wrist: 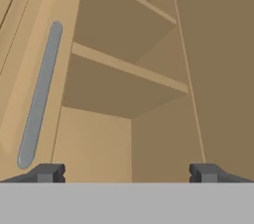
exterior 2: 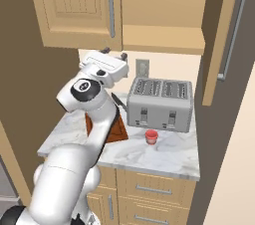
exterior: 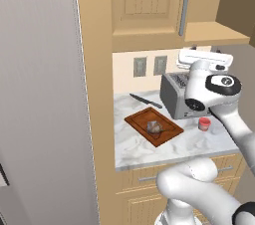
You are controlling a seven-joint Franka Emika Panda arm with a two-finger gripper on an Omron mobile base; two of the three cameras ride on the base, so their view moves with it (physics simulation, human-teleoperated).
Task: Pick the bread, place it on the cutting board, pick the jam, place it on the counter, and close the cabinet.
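The bread [exterior: 154, 128] lies on the reddish-brown cutting board [exterior: 144, 119], which the arm partly covers in the right base view [exterior 2: 121, 130]. The red jam [exterior: 204, 124] [exterior 2: 151, 136] stands on the marbled counter [exterior: 134, 145] [exterior 2: 172, 153] in front of the toaster. My gripper [exterior: 200, 49] [exterior 2: 114, 53] [wrist: 126, 172] is raised in front of the toaster, open and holding nothing. It points up into the open cabinet [wrist: 124, 84], where bare shelves show. The cabinet's open door [exterior 2: 226, 35] swings out on the right. Its closed door [exterior: 149, 0] [exterior 2: 74, 0] carries a grey bar handle [wrist: 39, 101].
A silver four-slot toaster [exterior: 175, 97] [exterior 2: 160, 103] sits at the back of the counter behind my hand. A knife [exterior: 145, 100] lies behind the board. A tall grey panel [exterior: 40, 94] stands to the left. Drawers [exterior 2: 154, 189] run below the worktop.
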